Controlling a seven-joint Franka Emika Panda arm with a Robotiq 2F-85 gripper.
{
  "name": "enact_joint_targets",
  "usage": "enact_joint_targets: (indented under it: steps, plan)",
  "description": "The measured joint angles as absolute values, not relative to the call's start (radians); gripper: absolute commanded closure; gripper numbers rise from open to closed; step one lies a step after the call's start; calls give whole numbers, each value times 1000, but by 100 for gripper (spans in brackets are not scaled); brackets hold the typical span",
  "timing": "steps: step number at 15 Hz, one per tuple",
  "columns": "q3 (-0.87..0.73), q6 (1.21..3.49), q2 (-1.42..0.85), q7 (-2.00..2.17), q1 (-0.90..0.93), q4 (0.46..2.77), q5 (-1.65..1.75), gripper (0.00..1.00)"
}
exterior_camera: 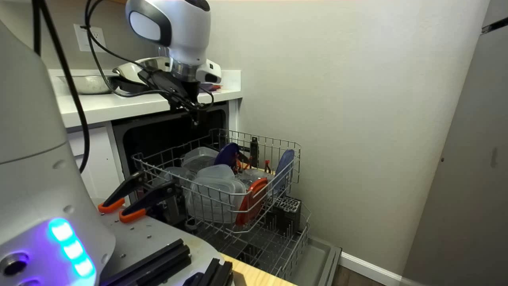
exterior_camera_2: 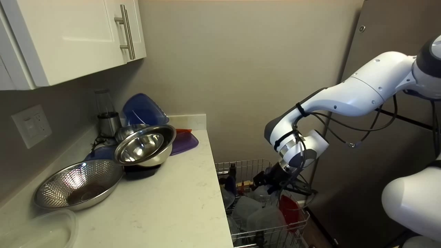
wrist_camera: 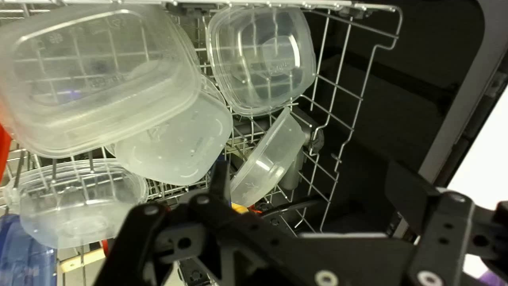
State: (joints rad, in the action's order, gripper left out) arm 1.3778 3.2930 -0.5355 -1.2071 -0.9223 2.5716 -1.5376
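My gripper [exterior_camera: 195, 117] hangs empty above the dishwasher's wire upper rack [exterior_camera: 293, 143]. In the wrist view the gripper [wrist_camera: 313, 188] has its black fingers spread wide, with nothing between them held. The nearest thing is a small clear container [wrist_camera: 270, 159] standing tilted beside the left finger; I cannot tell if they touch. A frosted container [wrist_camera: 178, 139], a large clear container [wrist_camera: 99, 79] and a square clear container [wrist_camera: 264, 59] lie in the rack. A red lid [exterior_camera: 252, 201], a blue lid [exterior_camera: 285, 167] and a dark blue piece [exterior_camera: 227, 155] also stand there.
The white counter [exterior_camera_2: 182, 199] bears steel bowls [exterior_camera_2: 144, 146], a perforated colander [exterior_camera_2: 79, 184], a purple lid [exterior_camera_2: 184, 142] and a clear tub [exterior_camera_2: 41, 230]. A lower rack [exterior_camera: 254, 254] lies beneath. Orange-tipped clamps [exterior_camera: 152, 196] stand by the robot base. A wall [exterior_camera: 349, 119] borders the racks.
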Motion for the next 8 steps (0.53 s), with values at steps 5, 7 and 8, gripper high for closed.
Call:
enact_joint_targets:
  steps: [5, 7, 8]
  plan:
    - [1382, 3303, -518, -1205, -915, 2583, -1542, 0]
    - [1382, 3303, -518, -1205, -915, 2583, -1542, 0]
    - [1382, 3303, -518, -1205, -915, 2583, -1542, 0]
